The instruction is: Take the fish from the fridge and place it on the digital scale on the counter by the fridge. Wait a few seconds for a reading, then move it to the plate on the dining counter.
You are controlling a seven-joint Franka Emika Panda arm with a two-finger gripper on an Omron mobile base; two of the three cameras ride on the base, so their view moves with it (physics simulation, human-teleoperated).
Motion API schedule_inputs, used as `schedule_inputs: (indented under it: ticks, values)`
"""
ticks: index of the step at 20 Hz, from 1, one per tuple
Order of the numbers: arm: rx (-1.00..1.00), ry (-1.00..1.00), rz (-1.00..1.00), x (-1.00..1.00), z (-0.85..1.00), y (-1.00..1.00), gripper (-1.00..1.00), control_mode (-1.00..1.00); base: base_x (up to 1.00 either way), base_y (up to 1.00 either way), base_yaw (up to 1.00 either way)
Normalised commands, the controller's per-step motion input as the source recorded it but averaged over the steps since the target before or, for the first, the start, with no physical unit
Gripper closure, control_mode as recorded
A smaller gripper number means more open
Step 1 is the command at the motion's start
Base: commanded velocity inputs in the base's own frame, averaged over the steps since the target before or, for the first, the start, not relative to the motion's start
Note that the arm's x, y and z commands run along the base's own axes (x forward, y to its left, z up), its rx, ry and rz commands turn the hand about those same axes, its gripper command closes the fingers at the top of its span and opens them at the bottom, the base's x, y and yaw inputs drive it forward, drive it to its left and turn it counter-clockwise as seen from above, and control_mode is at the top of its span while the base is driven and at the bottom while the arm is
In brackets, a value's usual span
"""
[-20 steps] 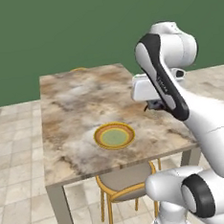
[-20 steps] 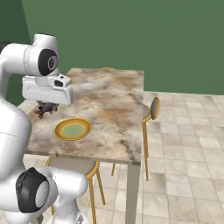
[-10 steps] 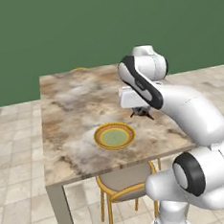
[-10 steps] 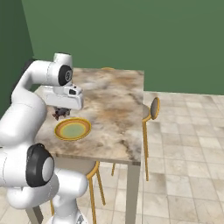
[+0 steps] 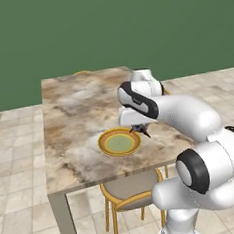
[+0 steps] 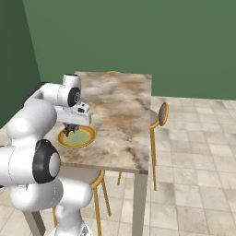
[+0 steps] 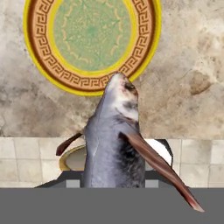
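The slender dark grey fish (image 7: 113, 144) hangs in my gripper (image 5: 138, 129), which is shut on it low over the dining counter (image 5: 73, 108). In the hand view its head points at the near rim of the round yellow plate (image 7: 40, 65) with an orange-brown patterned rim. From the left base view the fish (image 5: 142, 132) hovers at the right edge of the plate (image 5: 119, 142). In the right base view my gripper (image 6: 71, 129) holds the fish (image 6: 69, 132) over the near-left rim of the plate (image 6: 78, 138). The fridge, scale and stone counter are out of view.
A yellow-framed chair (image 5: 130, 190) is tucked under the table's near edge, right in front of my base. Another chair (image 6: 159, 115) stands at the table's right side. The marbled tabletop (image 6: 124, 106) stretches away behind the plate, and the table's front edge (image 7: 175, 138) lies on the plate's near side.
The arm has swung in from the table's right side and come down, carrying the fish to the plate's edge. The grip has stayed shut on the fish, and plate and table have not moved.
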Motion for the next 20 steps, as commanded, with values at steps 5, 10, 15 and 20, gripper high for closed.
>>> schedule_inputs:
  ticks: [5,10,15,20]
  values:
    - [0.00,-0.15,0.00,0.35,-0.34,0.22,1.00,-1.00,0.00,0.00,0.00]
    - [0.00,-0.20,0.00,0.31,-0.15,0.25,1.00,-1.00,0.00,0.00,0.00]
    - [0.00,-0.19,0.00,0.16,-0.03,0.23,1.00,-1.00,0.00,0.00,0.00]
    - [-0.01,-0.04,0.05,0.00,-0.08,0.02,1.00,-1.00,0.00,0.00,0.00]
